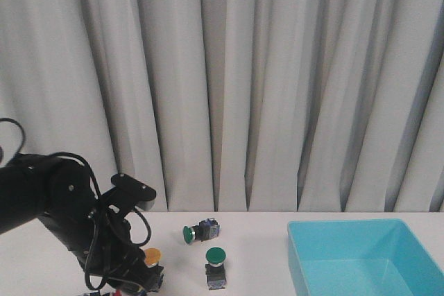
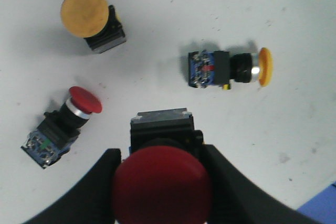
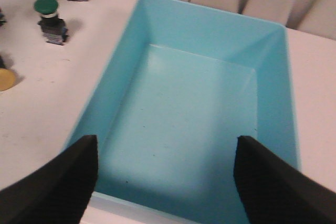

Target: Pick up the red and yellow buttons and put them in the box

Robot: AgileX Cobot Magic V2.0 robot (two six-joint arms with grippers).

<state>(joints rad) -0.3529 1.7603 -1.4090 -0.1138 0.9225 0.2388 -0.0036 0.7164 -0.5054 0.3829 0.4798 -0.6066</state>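
The left gripper [image 2: 160, 182] is clenching a red button [image 2: 161, 184] on the white table [image 2: 294, 103]. The right gripper [image 3: 165, 182] is hanging released above the box [image 1: 365, 258], at four o'clock on the table.

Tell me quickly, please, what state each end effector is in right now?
Left end effector: closed on a red button.
Right end effector: open, holding nothing, above the box.

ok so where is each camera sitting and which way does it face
Front view: looks forward over the table toward the curtain; the left arm shows.
Left wrist view: on the left arm, looks down on the table; the left pincer flanks a red button.
Right wrist view: on the right arm, over the box; the right pincer is open.
Shared: front and right wrist both show the box and an upright green button.
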